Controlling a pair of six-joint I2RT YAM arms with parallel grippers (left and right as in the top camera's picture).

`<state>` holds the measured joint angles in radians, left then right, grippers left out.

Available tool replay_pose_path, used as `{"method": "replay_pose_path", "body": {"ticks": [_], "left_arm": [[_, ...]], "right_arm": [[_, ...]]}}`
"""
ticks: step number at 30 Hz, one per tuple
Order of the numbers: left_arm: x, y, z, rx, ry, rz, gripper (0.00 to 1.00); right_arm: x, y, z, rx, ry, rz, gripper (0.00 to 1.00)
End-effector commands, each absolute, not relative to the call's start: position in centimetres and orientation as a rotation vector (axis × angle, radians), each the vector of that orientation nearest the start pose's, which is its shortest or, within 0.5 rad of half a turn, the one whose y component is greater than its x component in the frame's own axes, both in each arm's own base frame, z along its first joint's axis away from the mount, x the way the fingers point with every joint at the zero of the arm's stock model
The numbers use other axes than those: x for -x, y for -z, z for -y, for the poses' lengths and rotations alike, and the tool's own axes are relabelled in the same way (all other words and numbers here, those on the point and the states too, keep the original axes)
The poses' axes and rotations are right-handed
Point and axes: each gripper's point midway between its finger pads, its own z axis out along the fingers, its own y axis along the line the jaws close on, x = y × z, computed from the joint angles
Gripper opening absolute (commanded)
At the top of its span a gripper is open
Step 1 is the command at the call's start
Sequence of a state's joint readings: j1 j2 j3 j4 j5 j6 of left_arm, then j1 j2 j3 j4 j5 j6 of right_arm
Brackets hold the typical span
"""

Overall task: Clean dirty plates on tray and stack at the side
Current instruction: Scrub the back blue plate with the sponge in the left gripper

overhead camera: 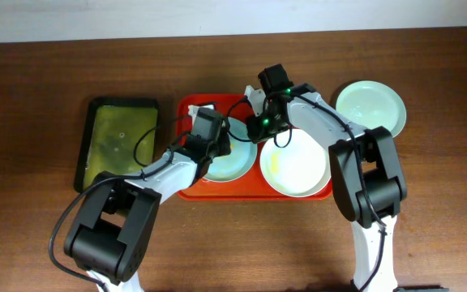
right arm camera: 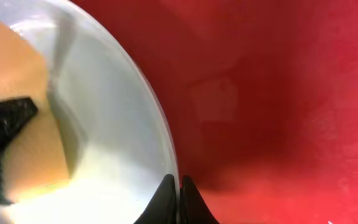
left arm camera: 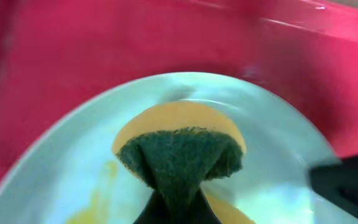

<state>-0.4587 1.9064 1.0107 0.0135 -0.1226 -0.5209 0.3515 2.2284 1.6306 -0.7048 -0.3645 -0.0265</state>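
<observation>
Pinching fibrous sponge [left arm camera: 179,158] on glossy plate [left arm camera: 67,155]

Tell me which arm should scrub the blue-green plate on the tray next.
Left. The left gripper holds the sponge down on that plate, beside a yellow smear. The right gripper is pinched on the plate's rim, steadying it, with no sponge.
</observation>
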Motion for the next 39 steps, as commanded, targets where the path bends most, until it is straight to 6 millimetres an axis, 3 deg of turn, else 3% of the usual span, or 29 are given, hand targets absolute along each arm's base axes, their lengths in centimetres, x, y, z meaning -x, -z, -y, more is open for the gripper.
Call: {"method": "replay_pose_path", "body": {"ticks": [1, 3, 4, 6, 7, 8, 10, 11, 12, 14, 16, 18, 21, 24, 25, 27, 28, 30, 33, 34, 36, 39], "left_arm": [[-41.4, -0.8, 13.2, 0.212, -0.099, -2.477, 0.00], [-41.2, -1.2, 11.4, 0.117, -0.267, -2.468, 0.00], [-41.3, -2.3, 10.7, 0.069, -0.345, -2.447, 0.00], [-41.7, -5.3, 10.7, 0.082, -0.335, -2.415, 0.00], [-42.0, -7.1, 11.1, 0.086, -0.292, -2.397, 0.01], [-42.1, -8.8, 13.2, 0.060, -0.117, -2.395, 0.00], [-41.7, -9.6, 17.1, 0.051, 0.197, -2.424, 0.00], [-41.3, -9.2, 18.3, 0.073, 0.301, -2.447, 0.00], [-40.6, -7.7, 19.6, 0.071, 0.383, -2.506, 0.00], [-39.3, -4.6, 20.3, 0.045, 0.418, -2.609, 0.00], [-37.8, -1.4, 19.8, 0.047, 0.379, -2.721, 0.00], [-37.2, -0.3, 17.3, 0.085, 0.200, -2.760, 0.00], [-37.8, -0.7, 11.9, 0.084, -0.235, -2.682, 0.00], [-39.4, -4.2, 9.8, 0.073, -0.416, -2.566, 0.00], [-40.4, -6.4, 10.3, 0.094, -0.368, -2.516, 0.00], [-41.5, -7.9, 13.1, 0.083, -0.159, -2.497, 0.00], [-41.7, -7.4, 15.7, 0.043, 0.022, -2.522, 0.00], [-41.4, -5.4, 18.7, 0.064, 0.248, -2.583, 0.00], [-40.6, 0.2, 18.8, 0.058, 0.217, -2.701, 0.00], [-40.2, 1.6, 18.4, 0.060, 0.194, -2.735, 0.00], [-40.2, 2.2, 16.5, 0.091, 0.114, -2.753, 0.00], [-40.3, 2.1, 9.2, 0.192, -0.251, -2.739, 0.00]], "right_arm": [[-42.0, 0.3, -22.2, 0.618, -0.574, -2.847, 0.04], [-42.0, 0.3, -22.2, 0.618, -0.574, -2.845, 0.04], [-42.0, 0.3, -22.2, 0.618, -0.573, -2.845, 0.04], [-42.0, 0.3, -22.2, 0.619, -0.574, -2.845, 0.04], [-42.0, 0.3, -22.2, 0.618, -0.574, -2.845, 0.04], [-42.0, 0.3, -22.2, 0.618, -0.574, -2.845, 0.04], [-42.0, 0.3, -22.2, 0.619, -0.574, -2.845, 0.04], [-42.0, 0.3, -22.2, 0.618, -0.574, -2.845, 0.04], [-42.0, 0.3, -22.2, 0.618, -0.574, -2.845, 0.04], [-42.0, 0.3, -22.2, 0.619, -0.574, -2.846, 0.04], [-42.0, 0.3, -22.2, 0.619, -0.574, -2.845, 0.04], [-42.0, 0.3, -22.2, 0.618, -0.574, -2.845, 0.04], [-42.0, 0.3, -22.2, 0.619, -0.574, -2.846, 0.04], [-42.0, 0.3, -22.2, 0.618, -0.574, -2.846, 0.04], [-42.0, 0.3, -22.2, 0.619, -0.574, -2.846, 0.04], [-42.0, 0.3, -22.2, 0.618, -0.574, -2.846, 0.04], [-42.0, 0.3, -22.2, 0.619, -0.574, -2.845, 0.04], [-42.0, 0.3, -22.2, 0.619, -0.574, -2.845, 0.04], [-42.0, 0.3, -22.2, 0.618, -0.574, -2.849, 0.04], [-42.0, 0.3, -22.2, 0.618, -0.574, -2.849, 0.04], [-42.0, 0.3, -22.2, 0.618, -0.574, -2.849, 0.04], [-42.0, 0.3, -22.2, 0.618, -0.574, -2.849, 0.04]]}}
